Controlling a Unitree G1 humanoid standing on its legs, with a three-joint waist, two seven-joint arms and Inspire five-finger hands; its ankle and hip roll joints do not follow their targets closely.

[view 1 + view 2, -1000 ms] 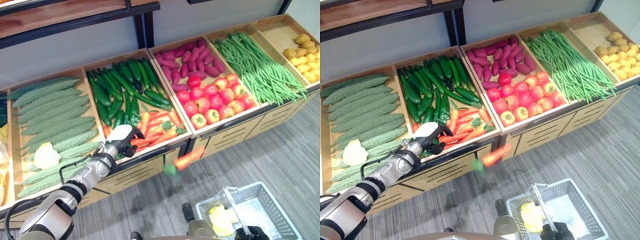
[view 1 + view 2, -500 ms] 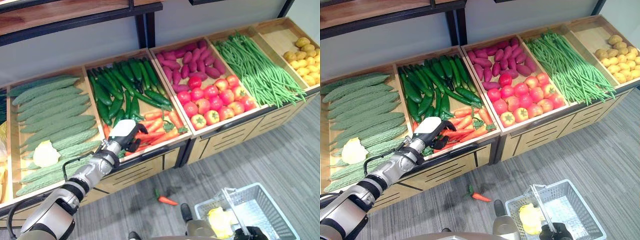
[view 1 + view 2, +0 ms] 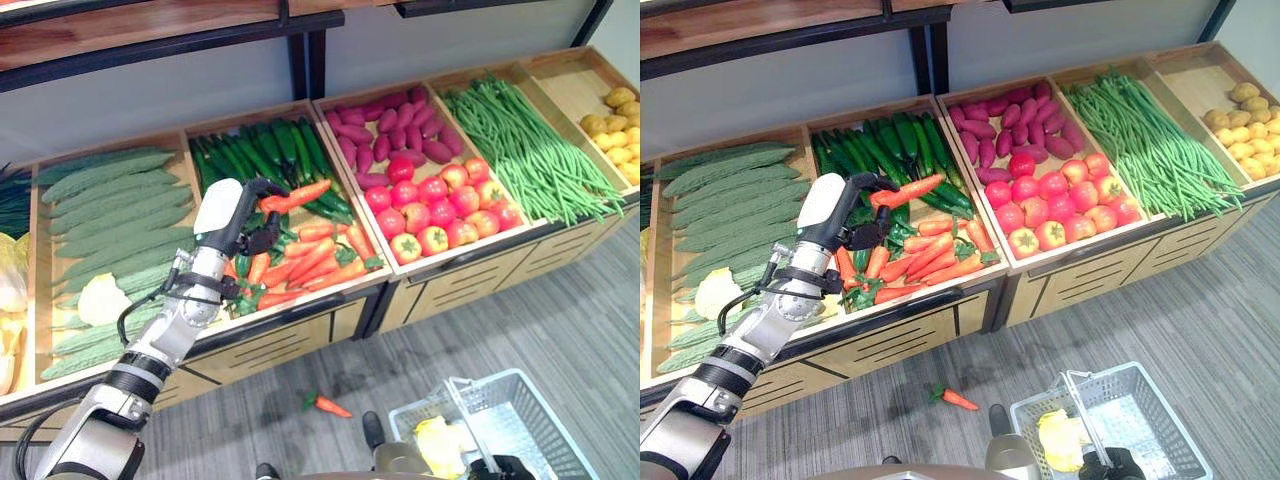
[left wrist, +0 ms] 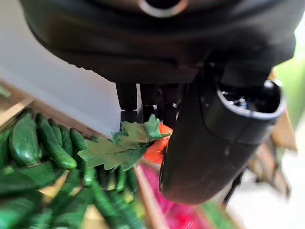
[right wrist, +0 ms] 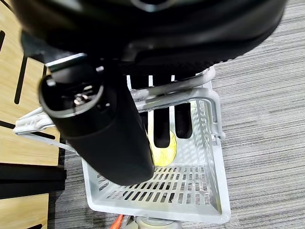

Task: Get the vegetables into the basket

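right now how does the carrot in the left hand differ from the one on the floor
The held carrot is up in the air above the vegetable crate, pinched by the left hand; the floor carrot lies loose on the grey floor beside the basket, touched by nothing. The held carrot looks larger in the eye views, the floor carrot smaller. Both are orange with green leafy tops, and neither is in the basket yet.
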